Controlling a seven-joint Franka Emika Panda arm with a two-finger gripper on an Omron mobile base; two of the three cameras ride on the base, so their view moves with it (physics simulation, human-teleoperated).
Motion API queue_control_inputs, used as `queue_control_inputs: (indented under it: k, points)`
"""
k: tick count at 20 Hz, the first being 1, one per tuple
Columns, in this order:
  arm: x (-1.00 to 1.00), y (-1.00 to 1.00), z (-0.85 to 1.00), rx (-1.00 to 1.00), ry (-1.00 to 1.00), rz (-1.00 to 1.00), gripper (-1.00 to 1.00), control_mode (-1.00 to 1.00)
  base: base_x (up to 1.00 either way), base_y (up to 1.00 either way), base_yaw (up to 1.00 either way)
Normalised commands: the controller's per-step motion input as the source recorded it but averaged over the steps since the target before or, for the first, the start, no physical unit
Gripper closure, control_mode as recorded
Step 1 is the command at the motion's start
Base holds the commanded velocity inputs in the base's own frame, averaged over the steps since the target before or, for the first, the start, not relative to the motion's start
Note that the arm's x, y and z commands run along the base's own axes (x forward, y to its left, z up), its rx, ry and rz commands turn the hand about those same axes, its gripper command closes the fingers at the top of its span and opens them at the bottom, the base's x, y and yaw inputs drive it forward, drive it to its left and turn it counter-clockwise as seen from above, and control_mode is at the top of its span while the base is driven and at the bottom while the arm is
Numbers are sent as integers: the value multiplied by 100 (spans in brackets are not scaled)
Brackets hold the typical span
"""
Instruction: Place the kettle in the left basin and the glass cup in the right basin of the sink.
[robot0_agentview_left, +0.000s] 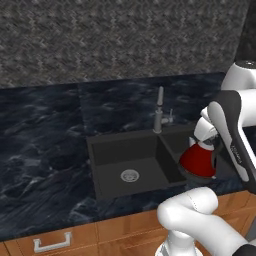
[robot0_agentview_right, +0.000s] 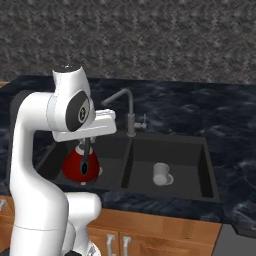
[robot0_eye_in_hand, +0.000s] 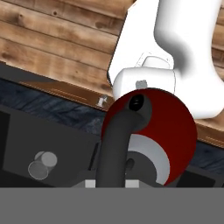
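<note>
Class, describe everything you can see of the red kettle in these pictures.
The kettle is small, squat and glossy red, a rounded cone with a dark handle. It hangs upright from the gripper, shut on its top, above the left basin of the black sink, near the dividing wall. Whether it touches the basin floor cannot be told.

**Occlusions and cut-offs**

Left base view: the arm covers most of the right basin (robot0_agentview_left: 172, 142); its drain cannot be seen. The kettle (robot0_agentview_left: 197, 161) is partly behind the arm link, handle not discernible. Right base view: the arm hides the left part of the left basin (robot0_agentview_right: 107, 165), drain unseen; the kettle's top sits under the hand. Hand view: the fingers are masked at the bottom edge, grip contact not visible. The glass cup (robot0_eye_in_hand: 42, 165) is small and blurred there, its handle unreadable.
</note>
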Motion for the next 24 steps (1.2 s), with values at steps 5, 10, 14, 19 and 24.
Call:
queue_control_inputs:
  k: [5, 10, 14, 19, 24]
  points:
    - [0, 0, 0, 0, 0, 0, 100, 100, 27, 58, 0]
    - [0, 0, 0, 0, 0, 0, 100, 100, 28, 43, 0]
    - [46, 53, -11, -7, 0, 0, 100, -100, 0, 0, 0]
    - [56, 59, -10, -8, 0, 0, 100, -100, 0, 0, 0]
    - [59, 49, -4, -3, 0, 0, 100, -100, 0, 0, 0]
